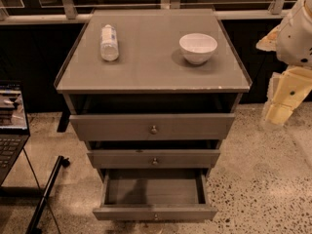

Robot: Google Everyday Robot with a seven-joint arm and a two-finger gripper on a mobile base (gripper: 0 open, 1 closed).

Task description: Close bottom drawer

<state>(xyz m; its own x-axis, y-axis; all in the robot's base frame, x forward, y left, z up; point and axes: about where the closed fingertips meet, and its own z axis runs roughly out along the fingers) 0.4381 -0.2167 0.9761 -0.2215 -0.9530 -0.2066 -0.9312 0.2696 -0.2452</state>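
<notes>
Bottom drawer (146,212) pulled well out below front edge of table (151,67), so it needs a push on its front. End effector (285,99) hangs beyond front-right corner, not engaged; grip open

Arm shell: far right, up top, a rounded white casing (297,30) comes into shot, smooth and bulky, peppered with small dark dots.
Side part: a flat tan piece (267,42) juts from the casing's left side.
Claw: right edge, just below the casing, there's the claw (280,108), pale cream-yellow, blocky and angular, with one dark dot on its upper block.
</notes>
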